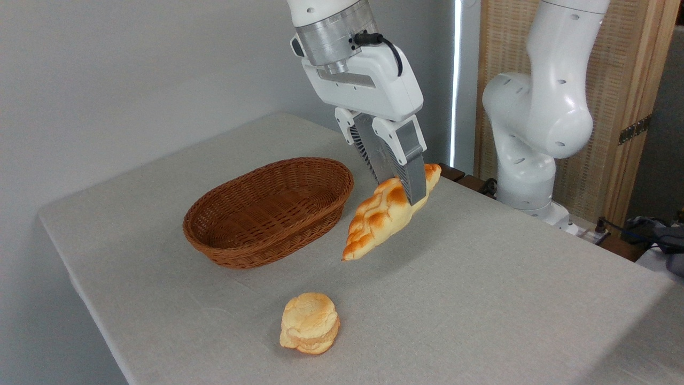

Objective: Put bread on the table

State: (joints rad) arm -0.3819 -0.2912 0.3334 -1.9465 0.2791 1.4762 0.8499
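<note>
The braided golden-orange bread [380,219] hangs tilted, its lower pointed end well above the grey cloth table [481,299], just right of the wicker basket. My gripper [403,193] is part open around the loaf's upper half, fingers coming down from above. The lower tip does not touch the cloth.
An empty brown oval wicker basket [270,208] stands left of the loaf. A round pale layered bun [310,323] lies on the cloth near the front edge. The arm's white base [534,133] rises at the table's back right, beside a wooden screen.
</note>
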